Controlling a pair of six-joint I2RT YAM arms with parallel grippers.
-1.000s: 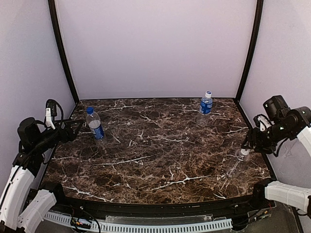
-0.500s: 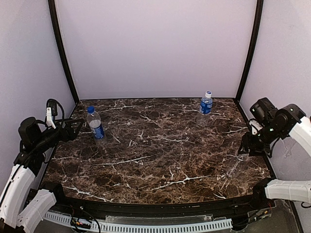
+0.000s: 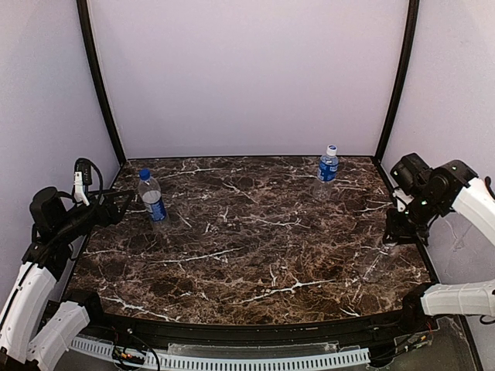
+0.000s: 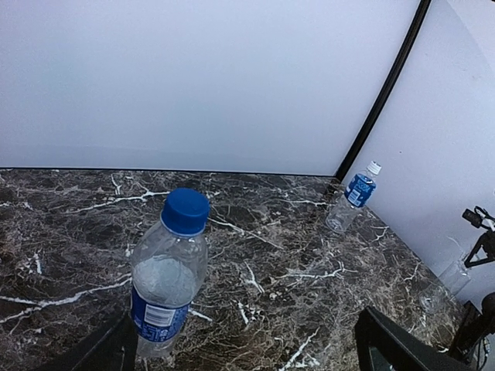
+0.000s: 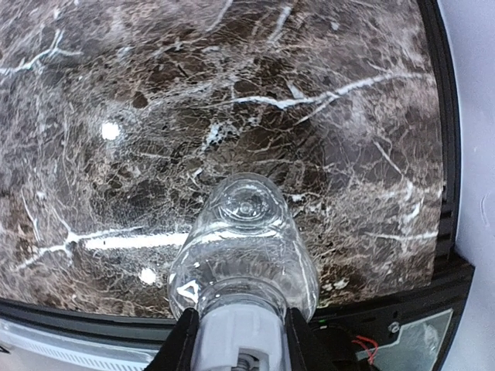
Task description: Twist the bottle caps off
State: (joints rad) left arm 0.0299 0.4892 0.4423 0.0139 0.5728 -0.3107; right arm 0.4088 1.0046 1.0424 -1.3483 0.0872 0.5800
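Observation:
My right gripper [image 5: 238, 344] is shut on the white cap [image 5: 241, 328] of the clear unlabelled bottle [image 5: 246, 247], seen from above near the table's right front edge; a dark finger [image 5: 182, 346] sits on each side of the cap. From above, the right gripper [image 3: 393, 234] is at the table's right edge. At the left a blue-labelled bottle [image 3: 151, 198] stands with a dark blue cap [image 4: 186, 210]. My left gripper [image 4: 247, 362] is open just short of it, touching nothing. A second blue-labelled bottle [image 3: 328, 165] with a pale cap [image 3: 332, 150] stands at the back right.
The dark marble table [image 3: 247, 239] is enclosed by pale walls and black corner posts [image 3: 398, 77]. Its black front rim [image 5: 433, 286] lies close under the right gripper.
The right gripper has closed onto the white cap of the unlabelled bottle, and the right arm has shifted slightly back and inward. The left arm has not moved.

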